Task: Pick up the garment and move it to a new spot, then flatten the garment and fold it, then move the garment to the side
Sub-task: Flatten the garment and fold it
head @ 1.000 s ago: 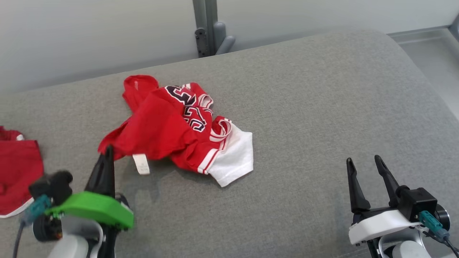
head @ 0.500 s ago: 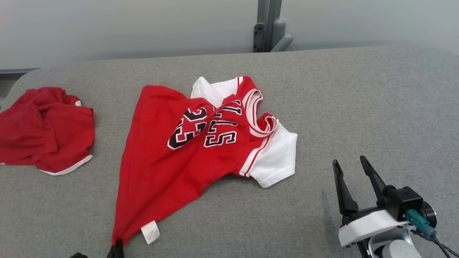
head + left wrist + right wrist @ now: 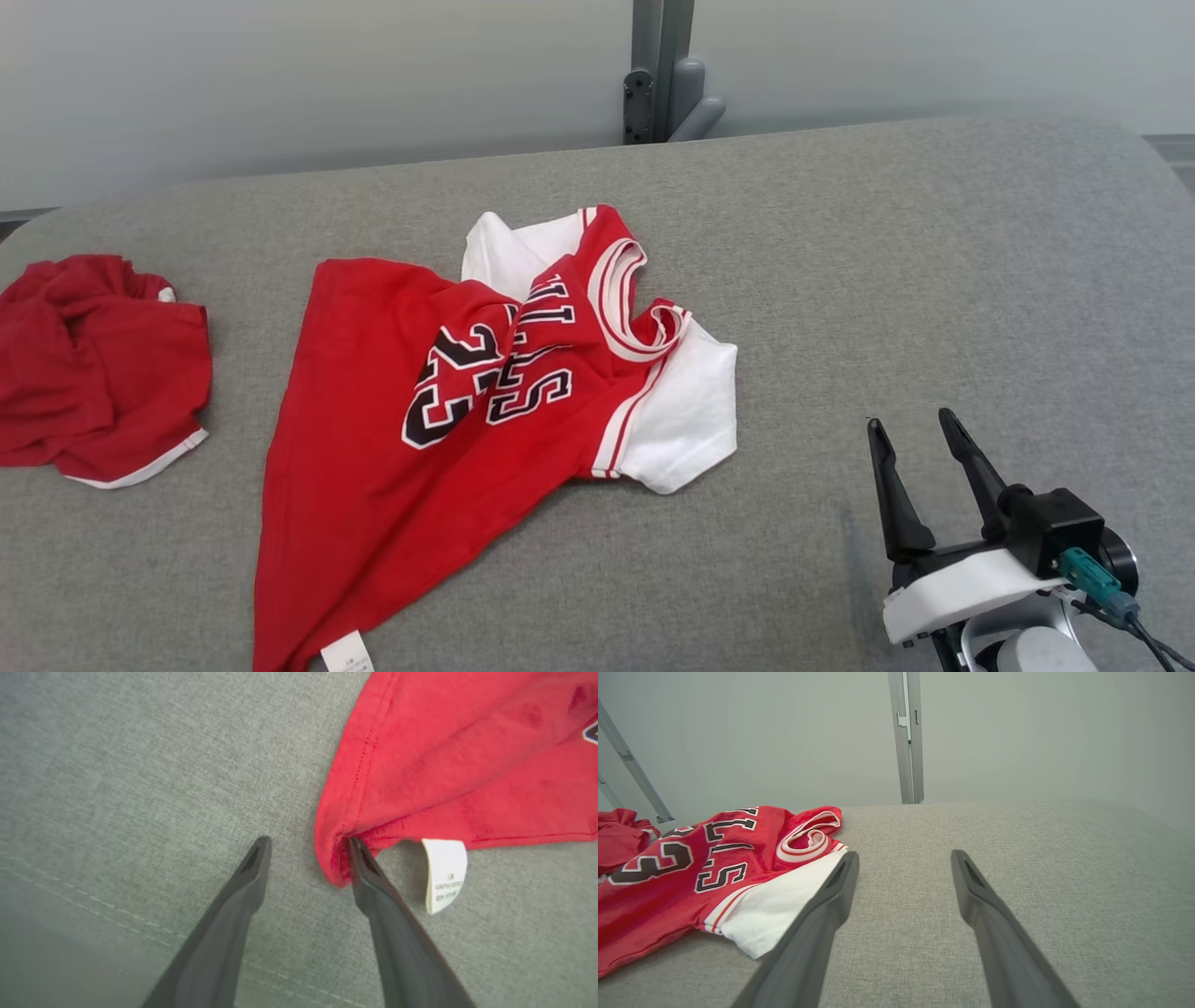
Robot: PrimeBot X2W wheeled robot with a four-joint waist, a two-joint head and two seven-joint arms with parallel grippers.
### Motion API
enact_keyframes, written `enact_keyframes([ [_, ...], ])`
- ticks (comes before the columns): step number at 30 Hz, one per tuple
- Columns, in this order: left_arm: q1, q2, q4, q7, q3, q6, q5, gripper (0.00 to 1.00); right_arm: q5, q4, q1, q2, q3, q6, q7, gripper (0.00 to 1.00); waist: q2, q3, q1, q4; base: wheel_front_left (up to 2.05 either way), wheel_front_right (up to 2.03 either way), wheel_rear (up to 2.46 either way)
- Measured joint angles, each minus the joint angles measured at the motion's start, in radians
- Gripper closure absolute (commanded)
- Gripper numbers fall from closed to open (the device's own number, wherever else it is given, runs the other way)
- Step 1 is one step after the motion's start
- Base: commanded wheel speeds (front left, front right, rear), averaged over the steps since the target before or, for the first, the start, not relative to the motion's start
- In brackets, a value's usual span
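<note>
Holds the left jaws apart, one tip touching a corner of the red shirt (image 3: 448, 756). Holds the right jaws apart too, empty. Seems done with the move: lies half spread on the gray surface (image 3: 934, 280), bunched at the collar (image 3: 621, 299). Needs flattening, folding, then moving aside.

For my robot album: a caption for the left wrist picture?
Open jaws at the red jersey, near its white label, on grey cushion.

Lab-like: grey padded table (image 3: 934, 280), bare wall (image 3: 280, 75)
</note>
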Motion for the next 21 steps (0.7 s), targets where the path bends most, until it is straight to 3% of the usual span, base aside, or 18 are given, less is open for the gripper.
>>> enact_keyframes([
  [4,0.066,0.081,-0.141,0.063,-0.007,0.064,0.036,0.00,0.004,-0.005,0.002,0.000,-0.017,0.000,0.000,0.00,0.0000,-0.002,0.0000,-0.037,0.00,0.00,0.00],
  [9,0.150,0.230,-0.418,0.119,0.038,0.223,0.123,0.00,0.014,-0.012,0.024,-0.001,-0.037,0.000,0.000,0.00,0.0000,-0.009,0.0000,-0.079,0.00,0.00,0.00],
  [12,0.154,0.292,-0.602,0.159,0.042,0.278,0.179,0.00,0.023,-0.013,0.026,-0.001,-0.031,0.000,0.000,0.00,0.0000,-0.013,0.0000,-0.104,0.00,0.00,0.00],
  [15,0.114,0.321,-0.722,0.207,-0.010,0.280,0.226,0.00,0.039,-0.013,0.024,-0.001,-0.020,0.000,0.000,0.00,0.0000,-0.017,0.0000,-0.132,0.00,0.00,0.00],
  [18,-0.003,0.312,-0.748,0.251,-0.103,0.229,0.263,0.00,0.053,-0.014,0.020,-0.001,-0.006,0.000,0.000,0.00,0.0000,-0.016,0.0000,-0.160,0.00,0.00,0.00],
  [21,-0.160,0.234,-0.682,0.292,-0.218,0.154,0.298,0.00,0.066,-0.014,0.012,-0.001,0.010,0.000,0.000,0.00,0.0000,-0.012,0.0000,-0.191,0.00,0.00,0.00],
])
